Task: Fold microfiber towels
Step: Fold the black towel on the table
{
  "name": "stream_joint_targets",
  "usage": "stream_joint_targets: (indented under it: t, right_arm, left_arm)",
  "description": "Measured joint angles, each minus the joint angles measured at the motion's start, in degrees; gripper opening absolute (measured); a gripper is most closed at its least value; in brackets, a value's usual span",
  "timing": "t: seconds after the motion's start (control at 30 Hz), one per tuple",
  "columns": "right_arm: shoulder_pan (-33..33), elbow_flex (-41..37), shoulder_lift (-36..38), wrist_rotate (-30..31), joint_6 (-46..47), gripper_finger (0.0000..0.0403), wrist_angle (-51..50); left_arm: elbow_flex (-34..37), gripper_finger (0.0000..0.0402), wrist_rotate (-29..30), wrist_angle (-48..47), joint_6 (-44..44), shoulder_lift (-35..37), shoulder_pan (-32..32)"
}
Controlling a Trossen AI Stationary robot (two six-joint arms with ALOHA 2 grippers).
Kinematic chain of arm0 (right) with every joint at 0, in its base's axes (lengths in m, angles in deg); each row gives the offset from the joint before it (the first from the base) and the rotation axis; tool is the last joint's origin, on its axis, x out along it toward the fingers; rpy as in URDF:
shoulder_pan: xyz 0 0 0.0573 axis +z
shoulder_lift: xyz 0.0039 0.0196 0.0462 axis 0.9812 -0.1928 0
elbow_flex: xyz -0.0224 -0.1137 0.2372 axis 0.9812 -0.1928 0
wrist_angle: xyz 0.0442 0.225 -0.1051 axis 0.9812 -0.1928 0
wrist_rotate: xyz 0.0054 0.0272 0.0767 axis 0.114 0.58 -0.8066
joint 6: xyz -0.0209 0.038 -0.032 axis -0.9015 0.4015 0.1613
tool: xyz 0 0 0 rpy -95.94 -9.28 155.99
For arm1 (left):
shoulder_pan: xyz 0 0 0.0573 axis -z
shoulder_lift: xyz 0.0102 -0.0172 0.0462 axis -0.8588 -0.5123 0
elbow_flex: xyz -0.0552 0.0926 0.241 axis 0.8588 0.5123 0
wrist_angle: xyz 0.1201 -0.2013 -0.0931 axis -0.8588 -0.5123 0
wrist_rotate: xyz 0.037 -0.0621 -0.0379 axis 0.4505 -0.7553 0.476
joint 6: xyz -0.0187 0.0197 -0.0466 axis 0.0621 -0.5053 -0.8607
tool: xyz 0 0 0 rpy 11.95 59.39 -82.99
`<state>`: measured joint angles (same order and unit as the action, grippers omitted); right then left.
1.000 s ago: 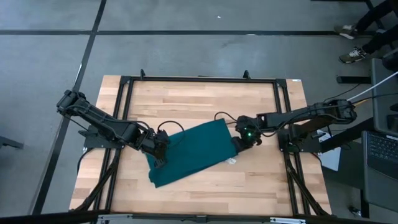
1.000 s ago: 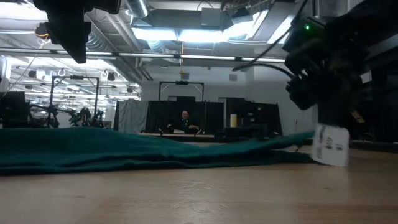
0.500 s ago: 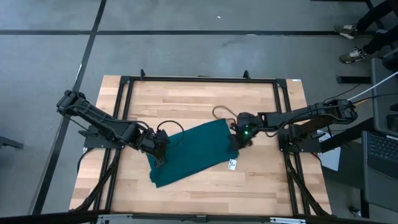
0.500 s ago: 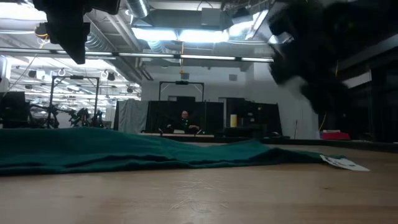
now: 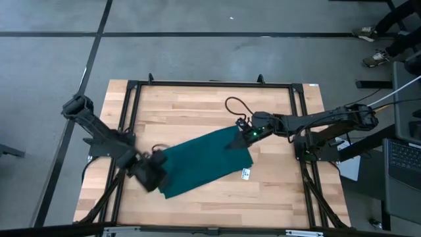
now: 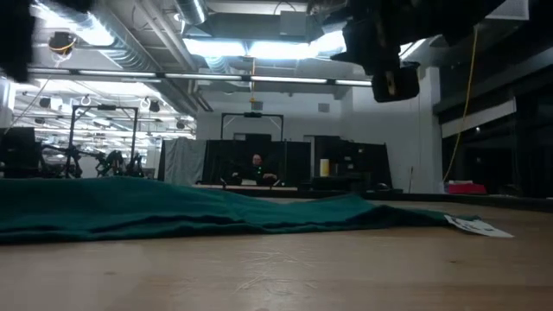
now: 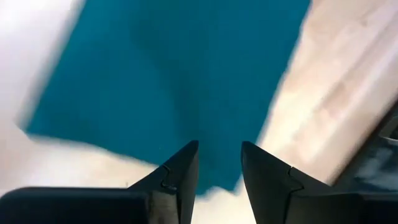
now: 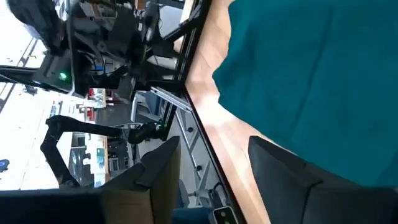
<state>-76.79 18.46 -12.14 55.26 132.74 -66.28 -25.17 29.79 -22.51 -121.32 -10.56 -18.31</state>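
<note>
The dark teal microfiber towel lies flat on the wooden table as a slanted strip, running from near left to far right. Its white tag rests on the wood at its right edge, and the low view shows the tag flat on the table. My left gripper is open over the towel's near-left end, and the left wrist view shows the cloth below it. My right gripper is open above the towel's far-right corner, raised clear of it in the low view.
A black metal frame rims the table. A black cable loop sticks out from my right arm above the table. Bare wood stretches behind the towel. A laptop sits past the right edge. A person is far behind.
My right gripper has opened and let go of the towel's right end, which dropped flat with its tag on the wood. It then rose and went toward the far edge. My left gripper has moved toward the table's near-left corner, staying open.
</note>
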Motion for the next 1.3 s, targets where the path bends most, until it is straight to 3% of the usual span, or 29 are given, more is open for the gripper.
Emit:
stream_joint_targets:
  t: [0.17,0.3,0.47,0.73,1.03,1.3]
  right_arm:
    - [-0.82,0.25,0.0,-2.78,-2.0,0.0171,-0.41]
    - [-2.52,0.25,0.0,-7.03,-4.25,0.0157,-1.11]
    - [-4.62,0.25,-0.02,-10.98,-5.4,0.0151,-1.13]
    - [-5.07,0.25,-0.02,-13.7,-6.33,0.0173,-1.11]
    - [-5.09,0.25,-0.02,-14.77,-5.33,0.0187,-0.37]
    - [-5.11,0.28,-0.02,-15.68,-3.54,0.0171,0.46]
  left_arm:
    - [4.85,0.0116,11.23,8.94,-20.67,0.01,7.84]
    - [10.21,0.0116,15.02,11.65,-34.04,-0.05,12.21]
    - [13.16,0.0116,8.4,12.27,-34.99,-0.17,12.69]
    - [13.16,0.0138,3.14,12.04,-35.37,-1.66,13.18]
    - [13.16,0.0169,1.49,23.37,-36.7,-9.7,13.8]
    - [13.16,0.0171,4.57,26.91,-36.63,-12.34,12.53]
